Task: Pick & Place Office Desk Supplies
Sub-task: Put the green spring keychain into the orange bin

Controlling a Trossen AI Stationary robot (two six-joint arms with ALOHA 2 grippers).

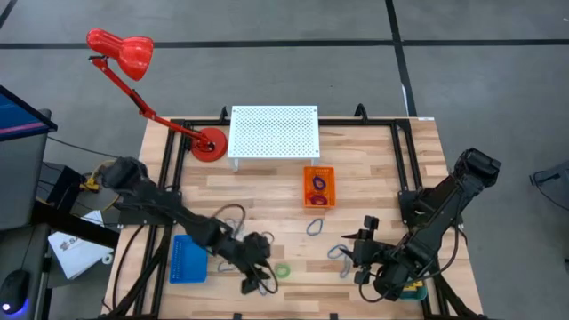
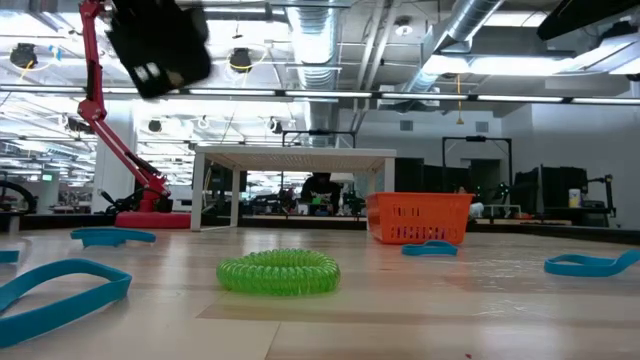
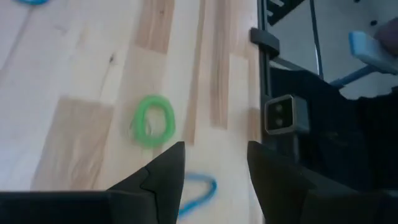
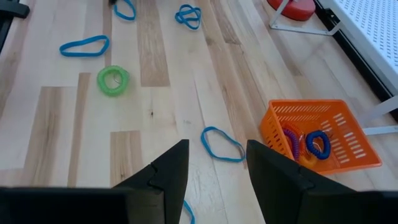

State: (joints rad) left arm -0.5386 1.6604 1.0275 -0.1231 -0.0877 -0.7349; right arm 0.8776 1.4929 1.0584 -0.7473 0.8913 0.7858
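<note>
One green ring (image 1: 282, 269); one orange tray (image 1: 319, 187); one blue tray (image 1: 188, 259).

A green coiled ring (image 1: 282, 269) and blue loops (image 4: 84, 45) dot the pale wood counter (image 1: 267, 200), beside an orange tray (image 1: 319, 187), blue tray (image 1: 188, 259), red lamp (image 1: 124, 51) and white perforated shelf (image 1: 274, 131).

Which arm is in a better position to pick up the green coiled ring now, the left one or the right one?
Left. The left pincer is open right beside the green coiled ring, which lies just ahead of its fingers in its wrist view. The right pincer is open but farther away.
</note>
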